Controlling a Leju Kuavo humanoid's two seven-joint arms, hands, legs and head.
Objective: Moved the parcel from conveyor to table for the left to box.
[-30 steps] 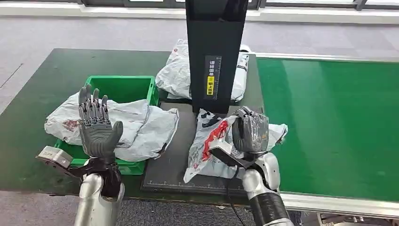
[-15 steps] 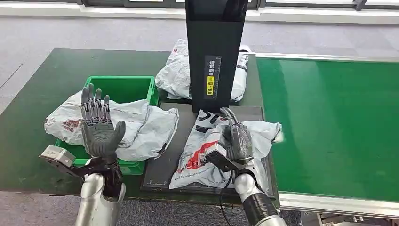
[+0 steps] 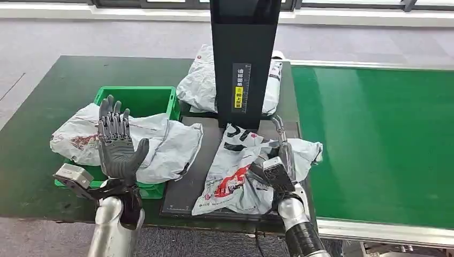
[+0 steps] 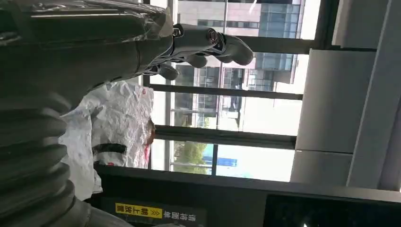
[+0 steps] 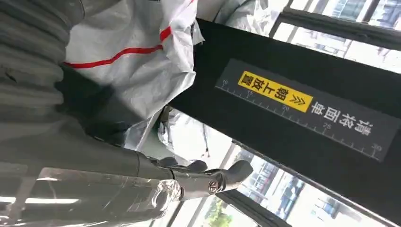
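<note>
The parcel (image 3: pixel 241 174), a crumpled white mailer with red and black print, is seen lying on the black mat (image 3: pixel 187 187) directly in front of the black upright stand (image 3: pixel 243 59). The mat rests on the dark green counter (image 3: pixel 37 118), and the green conveyor (image 3: pixel 375 139) runs to the right of the stand.

The right hand (image 3: pixel 281 163) is placed over the right part of the parcel, in front of the stand. Its fingers (image 5: pixel 227 172) are extended and apart, and nothing is seen gripped in them; whether the palm presses on the parcel cannot be told.

The left hand (image 3: pixel 118 144) is held raised and upright to the left of the stand, palm showing, with its fingers (image 3: pixel 112 120) spread wide and nothing held. Behind it, a green bin (image 3: pixel 136 99) stands left of the stand, and a large white bag (image 3: pixel 155 142) is draped across the bin's front edge. Another white bag (image 3: pixel 201 80) lies behind the stand, partly hidden by it.
</note>
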